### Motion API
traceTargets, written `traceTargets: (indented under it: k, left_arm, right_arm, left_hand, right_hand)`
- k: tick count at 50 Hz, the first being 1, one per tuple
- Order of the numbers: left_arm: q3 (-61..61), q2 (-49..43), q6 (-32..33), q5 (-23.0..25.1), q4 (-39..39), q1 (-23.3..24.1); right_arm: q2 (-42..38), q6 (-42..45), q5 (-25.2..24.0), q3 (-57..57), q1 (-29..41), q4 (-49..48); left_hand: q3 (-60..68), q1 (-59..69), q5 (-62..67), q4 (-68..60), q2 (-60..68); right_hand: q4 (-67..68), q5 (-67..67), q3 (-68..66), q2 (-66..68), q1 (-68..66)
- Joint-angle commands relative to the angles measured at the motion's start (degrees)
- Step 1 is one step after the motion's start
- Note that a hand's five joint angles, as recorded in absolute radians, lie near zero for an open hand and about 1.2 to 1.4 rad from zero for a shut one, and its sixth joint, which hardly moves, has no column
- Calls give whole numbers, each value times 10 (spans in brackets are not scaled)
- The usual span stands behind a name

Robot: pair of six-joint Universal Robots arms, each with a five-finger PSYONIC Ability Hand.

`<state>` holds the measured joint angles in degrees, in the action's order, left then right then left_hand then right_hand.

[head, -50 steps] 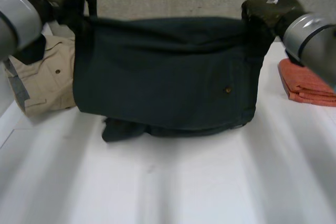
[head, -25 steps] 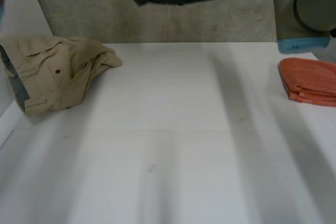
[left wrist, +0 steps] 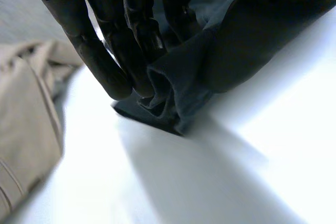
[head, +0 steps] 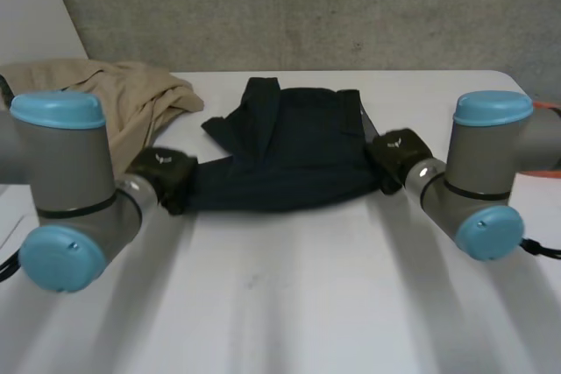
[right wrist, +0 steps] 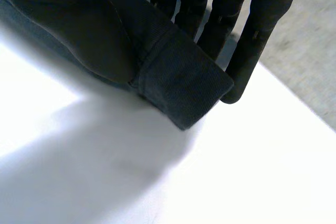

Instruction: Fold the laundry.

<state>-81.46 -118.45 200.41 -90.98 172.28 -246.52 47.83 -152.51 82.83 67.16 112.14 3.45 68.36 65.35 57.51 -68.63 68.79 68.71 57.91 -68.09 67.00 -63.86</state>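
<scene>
The dark garment point(head: 289, 159) is spread across the middle of the white table point(head: 289, 304). Its near edge is stretched fairly straight, while its far part is rumpled, with one flap folded over on the left side. A beige garment point(head: 131, 98) is heaped just beyond the dark garment's far left corner, close to it but apparently not touching.

The left hand point(head: 162, 177) is set at the dark garment's near left corner. In the left wrist view its fingers point(left wrist: 105, 61) are held nearly straight and close together, and the bunched corner is gathered against their tips. The thumb is in plain view on the other side of the cloth, so a pinch is seen.

The right hand point(head: 396, 153) is placed at the near right corner. In the right wrist view a hemmed end of the dark garment is carried in front of straight fingers point(right wrist: 247, 51) and is raised slightly off the table, which suggests that it is gripped.

The step in hand is judged to be the laying out of the dark garment, and no fold is made yet. For the next move, the far flap would need to be smoothed flat. Both corners would then have to be lifted evenly and carried over the dark garment's far edge. Equal tension would be needed so that the cloth is not skewed.
</scene>
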Motion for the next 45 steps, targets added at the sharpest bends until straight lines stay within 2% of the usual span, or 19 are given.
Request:
traceTargets:
  k: [1, 4, 11, 18, 23, 29, 34, 41, 43, 44, 45]
  left_arm:
    - [-74, 90, 44, 28, -141, 4]
    - [-114, 134, 87, 51, -212, 10]
    - [-159, 193, 154, 81, -295, 19]
    - [-79, 171, 162, 60, -271, 26]
    - [51, 89, 149, 23, -227, 22]
    - [204, -19, 112, 3, -186, 12]
    - [383, -148, 75, -36, -172, 10]
    - [586, -289, 65, -97, -157, 16]
    - [632, -317, 64, -98, -153, 17]
    - [648, -325, 63, -93, -148, 20]
    - [653, -328, 63, -89, -143, 22]
  right_arm:
    - [123, 89, -2, 107, -8, 120]
    - [173, 155, -7, 160, -23, 176]
    - [212, 270, -42, 221, -54, 245]
    - [198, 209, -63, 181, -56, 211]
    - [165, 128, -58, 93, -51, 145]
    - [95, 72, -57, 1, -44, 57]
    - [-2, 42, -16, -102, -28, -25]
    - [-114, 36, 24, -200, -9, -167]
    - [-145, 34, 22, -221, -3, -211]
    - [-164, 33, 23, -233, 2, -236]
    - [-172, 33, 24, -239, 5, -244]
  left_hand:
    - [116, 146, 125, -114, 112]
    - [116, 146, 125, -114, 112]
    - [116, 146, 125, -114, 112]
    - [116, 146, 125, -114, 112]
    - [116, 146, 125, -114, 112]
    - [116, 146, 125, -114, 112]
    - [116, 146, 125, -114, 112]
    - [116, 146, 125, -114, 112]
    - [116, 146, 125, -114, 112]
    - [98, 128, 107, -96, 94]
    - [3, 33, 12, 0, -1]
  right_hand:
    - [113, 121, -119, 130, -161]
    - [113, 121, -119, 130, -161]
    - [113, 121, -119, 130, -161]
    - [113, 121, -119, 130, -161]
    - [113, 121, -119, 130, -161]
    - [113, 121, -119, 130, -161]
    - [113, 121, -119, 130, -161]
    - [113, 121, -119, 130, -161]
    - [-58, -50, 52, -41, 9]
    - [-300, -292, 294, -283, 252]
    - [-376, -368, 370, -359, 328]
